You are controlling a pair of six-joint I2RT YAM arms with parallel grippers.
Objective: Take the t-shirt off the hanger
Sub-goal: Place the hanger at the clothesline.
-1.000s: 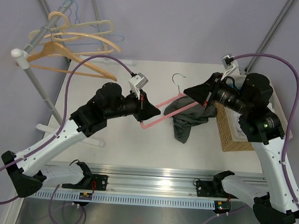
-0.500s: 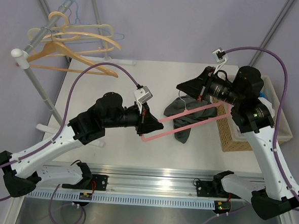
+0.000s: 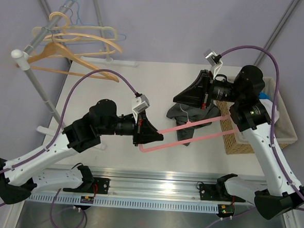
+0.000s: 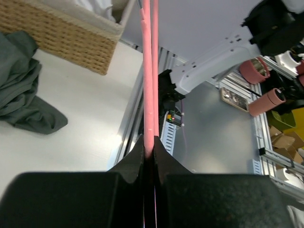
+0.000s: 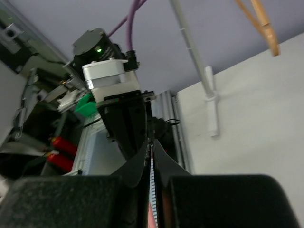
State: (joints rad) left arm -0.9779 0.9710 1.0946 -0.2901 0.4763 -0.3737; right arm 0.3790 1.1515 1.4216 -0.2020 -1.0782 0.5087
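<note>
Clamping one end of a thin pink plastic hanger (image 4: 149,71), the left claw (image 3: 155,136) held it out above the white surface (image 3: 117,86). In the left wrist view its two black fingers (image 4: 133,161) were shut tight on the pink bars. The hanger stretched from that claw away to the right, towards a woven wicker basket (image 3: 232,142) at the right side of the surface.

The dark grey-green t-shirt (image 3: 184,132) lay crumpled in a heap on the surface, just left of the basket. Seen from above, the pink bars crossed over the heap. Seen from the left wrist, the cloth sat to the left of the hanger and below it, apart from the left claw and clear of the bars in that view.

The right claw (image 3: 177,99) hung over the far edge of the heap, pointing towards the left arm. In the right wrist view its fingers (image 5: 135,164) were pressed together with only a thin slit between them. Whether any cloth was pinched there could not be told.

Pale wooden hangers (image 3: 68,49) hung beyond the far left corner of the surface.
</note>
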